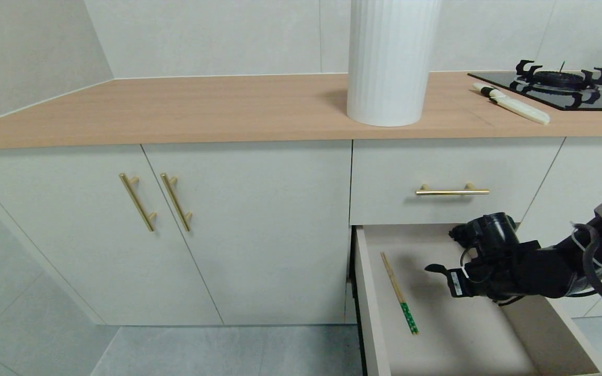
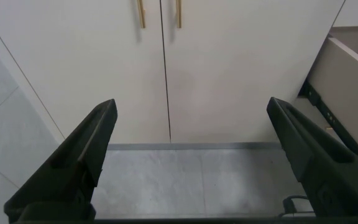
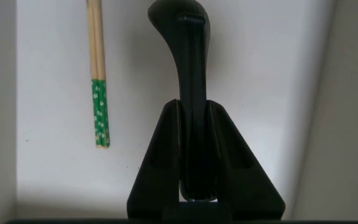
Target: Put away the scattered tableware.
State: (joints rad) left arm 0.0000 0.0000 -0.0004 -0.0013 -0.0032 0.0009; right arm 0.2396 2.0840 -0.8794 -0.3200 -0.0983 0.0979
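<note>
A pair of wooden chopsticks with green patterned ends lies on the floor of the open drawer, near its left wall. My right gripper hangs inside the drawer to the right of them, shut on a black spoon-like utensil whose rounded end sticks out past the fingers. The right wrist view looks down on that utensil, held just above the drawer floor, with the chopsticks beside it. My left gripper is open and empty, low in front of the cabinet doors.
On the wooden counter stand a tall white ribbed cylinder and, further right, a white-bladed knife next to a black gas hob. A shut drawer with a brass handle sits above the open one.
</note>
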